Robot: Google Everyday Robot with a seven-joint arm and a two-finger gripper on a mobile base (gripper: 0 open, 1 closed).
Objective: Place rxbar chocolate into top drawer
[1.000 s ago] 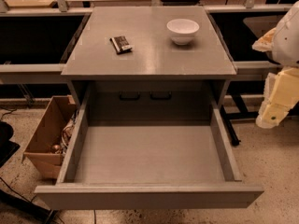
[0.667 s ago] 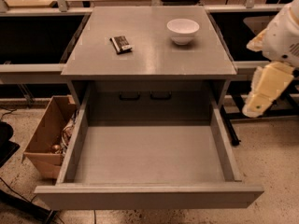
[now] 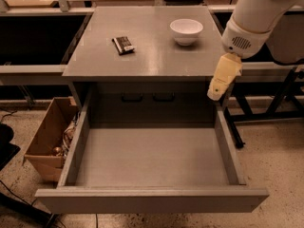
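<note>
Now the arm point(image 3: 259, 13) slants downward, pincer point(image 3: 216, 90) over the right wall of the top drawer point(image 3: 152, 199), grip unreadable.

Cream tool point(image 3: 216, 90) nr grey top drawer point(image 3: 152, 158)

The arm point(image 3: 259, 13) runs off the top and right edges. Its gripper point(image 3: 215, 92) hangs at the table's front right corner, over the drawer's point(image 3: 152, 199) right wall, hiding that corner. The bar's point(image 3: 123, 44) lettering is too small to read, and the box point(image 3: 45, 141) is partly hidden behind the drawer's left wall, its contents too jumbled to name.
</note>
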